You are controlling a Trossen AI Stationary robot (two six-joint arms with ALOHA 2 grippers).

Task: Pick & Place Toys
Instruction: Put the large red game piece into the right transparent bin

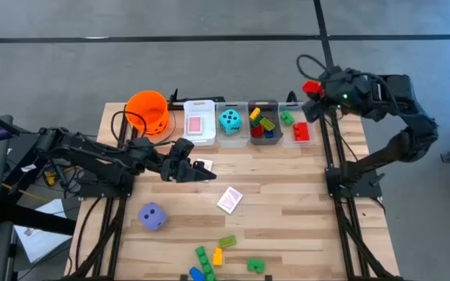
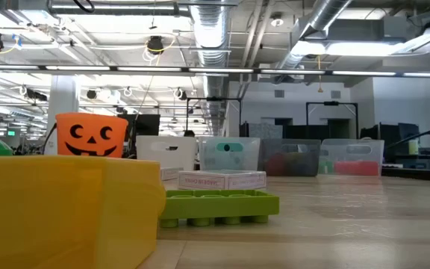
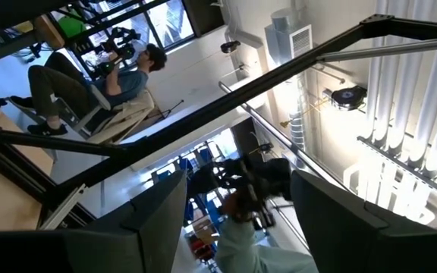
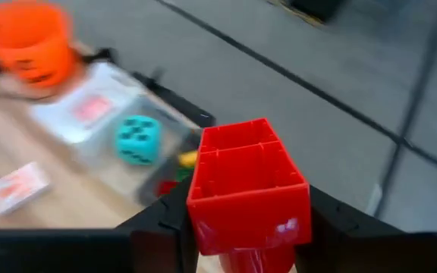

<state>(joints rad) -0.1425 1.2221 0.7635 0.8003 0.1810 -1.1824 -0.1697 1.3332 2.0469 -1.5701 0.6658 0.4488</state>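
My right end effector (image 4: 243, 227) grips one red brick (image 4: 247, 186) beyond the surface's (image 1: 287, 179) far edge — left end effector (image 1: 198, 172) half-open, empty, mid-surface.

My overhead cam looks down at the table (image 1: 287, 187) at a slant. The low one sits at tabletop level, nose against a yellow brick (image 2: 66, 209). Both catch the orange bucket (image 1: 148, 111). My 2 wrist cams: left points up at the ceiling, right sits close behind a red brick (image 4: 249, 186).
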